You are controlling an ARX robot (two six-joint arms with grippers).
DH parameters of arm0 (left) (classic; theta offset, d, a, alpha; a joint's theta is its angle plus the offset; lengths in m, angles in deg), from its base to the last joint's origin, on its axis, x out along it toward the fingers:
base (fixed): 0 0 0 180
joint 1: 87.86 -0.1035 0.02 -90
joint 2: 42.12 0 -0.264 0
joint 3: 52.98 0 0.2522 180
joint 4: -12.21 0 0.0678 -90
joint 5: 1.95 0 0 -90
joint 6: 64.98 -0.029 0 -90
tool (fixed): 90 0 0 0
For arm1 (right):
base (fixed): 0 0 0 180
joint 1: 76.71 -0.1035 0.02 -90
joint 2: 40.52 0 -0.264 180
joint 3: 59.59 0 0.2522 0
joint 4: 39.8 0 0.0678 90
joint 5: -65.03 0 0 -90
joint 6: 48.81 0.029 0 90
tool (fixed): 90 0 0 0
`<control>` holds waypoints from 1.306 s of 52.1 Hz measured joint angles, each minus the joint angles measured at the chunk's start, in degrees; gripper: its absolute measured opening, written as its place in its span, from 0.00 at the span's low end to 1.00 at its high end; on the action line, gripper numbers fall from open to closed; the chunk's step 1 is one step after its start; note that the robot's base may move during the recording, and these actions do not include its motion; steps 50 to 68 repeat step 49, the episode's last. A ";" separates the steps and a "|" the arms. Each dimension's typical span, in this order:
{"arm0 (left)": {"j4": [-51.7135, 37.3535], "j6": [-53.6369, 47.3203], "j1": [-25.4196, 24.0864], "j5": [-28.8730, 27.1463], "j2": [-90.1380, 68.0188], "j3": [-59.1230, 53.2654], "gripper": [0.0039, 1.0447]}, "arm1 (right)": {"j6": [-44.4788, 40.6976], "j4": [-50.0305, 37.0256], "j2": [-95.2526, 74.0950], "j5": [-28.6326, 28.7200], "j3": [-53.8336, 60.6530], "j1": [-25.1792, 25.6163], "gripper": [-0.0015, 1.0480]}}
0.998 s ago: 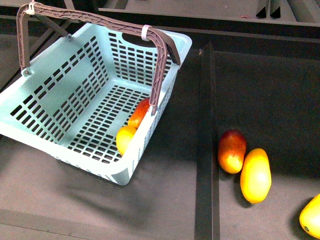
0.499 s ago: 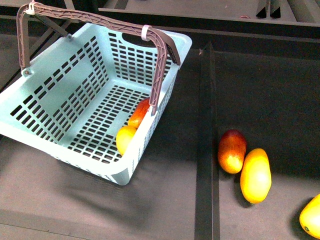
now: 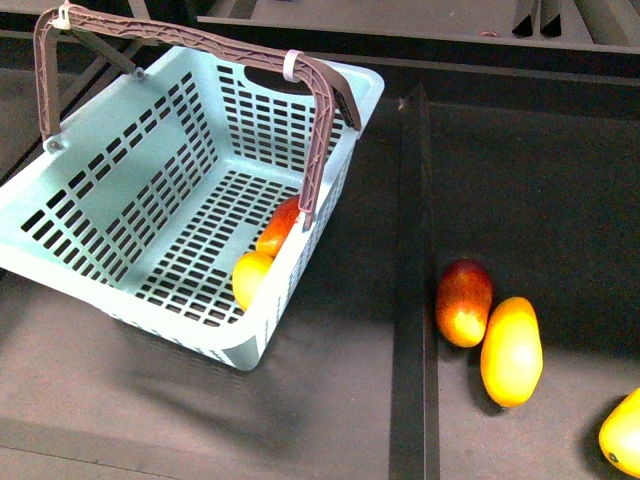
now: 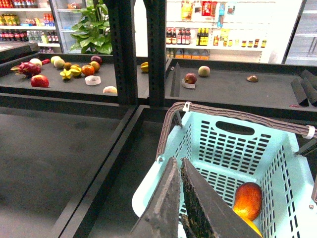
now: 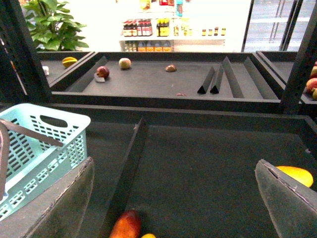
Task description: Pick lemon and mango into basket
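Note:
The aqua basket stands at the left, its brown handle raised. Inside, against its right wall, lie a red-orange mango and a yellow lemon, touching each other. Neither gripper shows in the front view. In the left wrist view my left gripper hangs shut and empty over the basket, with the mango below it and a sliver of the lemon. My right gripper is open and empty above the dark shelf, with the basket off to one side.
Right of a raised divider lie another red-orange fruit, a longer orange-yellow fruit touching it, and a yellow fruit at the frame's corner. Black uprights and further fruit shelves stand behind.

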 joint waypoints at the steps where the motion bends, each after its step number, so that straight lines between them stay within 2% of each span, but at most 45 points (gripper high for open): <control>1: 0.00 0.00 0.00 0.00 0.00 0.00 0.03 | 0.00 0.00 0.00 0.00 0.00 0.00 0.92; 26: 0.00 0.00 0.00 -0.02 0.02 0.00 0.03 | 0.00 0.00 0.00 0.00 0.00 0.00 0.92; 30: 0.00 0.00 0.00 -0.02 0.02 0.00 0.18 | -0.02 0.00 0.00 0.00 0.00 0.00 0.92; 32: 0.00 0.00 0.00 -0.02 0.02 0.00 0.29 | 0.00 0.00 0.00 0.00 0.00 0.00 0.92; 39: 0.00 0.00 0.00 -0.02 0.02 0.00 0.52 | -0.02 0.00 0.00 0.00 0.00 0.00 0.92; 44: 0.00 0.00 0.00 -0.02 0.02 0.00 0.78 | 0.00 0.00 0.00 0.00 0.00 0.00 0.92; 48: 0.00 -0.02 0.00 -0.02 0.02 0.00 0.95 | 0.00 0.00 0.00 0.00 0.00 0.00 0.92; 68: 0.00 -0.11 0.00 -0.02 0.02 0.00 0.95 | 0.00 0.00 0.00 0.00 0.00 0.00 0.92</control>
